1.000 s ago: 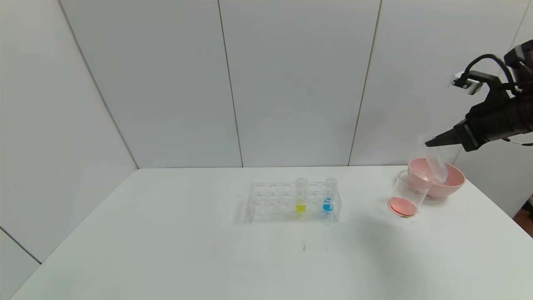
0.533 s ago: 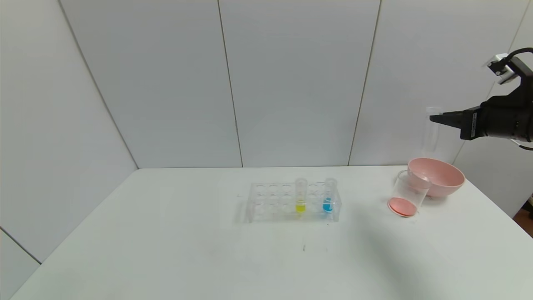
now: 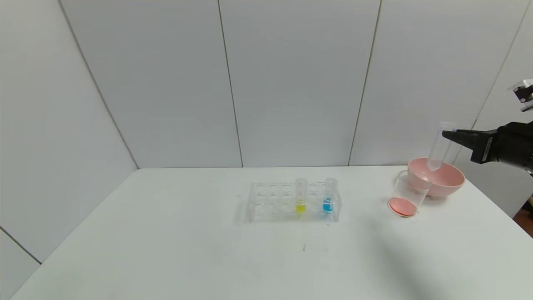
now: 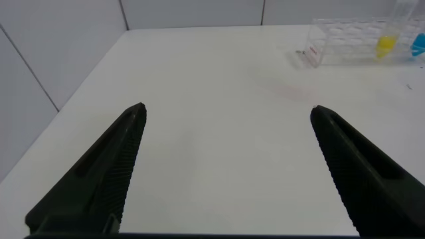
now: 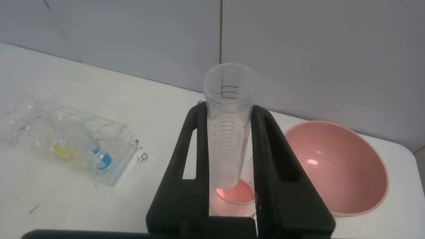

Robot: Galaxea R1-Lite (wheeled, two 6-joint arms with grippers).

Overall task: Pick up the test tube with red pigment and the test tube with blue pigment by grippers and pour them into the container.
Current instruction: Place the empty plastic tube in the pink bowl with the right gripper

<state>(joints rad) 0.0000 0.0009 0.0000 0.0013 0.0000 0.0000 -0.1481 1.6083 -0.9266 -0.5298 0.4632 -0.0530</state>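
Observation:
My right gripper [image 3: 449, 135] is shut on the test tube with red pigment [image 3: 439, 146], which looks clear and empty. It hangs slightly tilted, mouth up, with its rounded bottom just above the pink bowl. In the right wrist view the tube [image 5: 229, 133] stands between the two fingers of the gripper [image 5: 228, 114]. The container [image 3: 409, 192], a clear beaker, holds orange-red liquid at its bottom and also shows in the right wrist view [image 5: 232, 196]. The test tube with blue pigment [image 3: 329, 196] stands in the rack. My left gripper [image 4: 227, 109] is open and empty above the table's left side.
A clear tube rack [image 3: 270, 200] stands mid-table and also holds a yellow-liquid tube [image 3: 300, 196]. A pink bowl [image 3: 452, 180] sits right behind the beaker near the table's right edge. Grey walls close off the back and sides.
My right gripper lifted the tube from over the bowl, turned it upright, then moved right and came down a little. The tube's bottom now hangs over the bowl.

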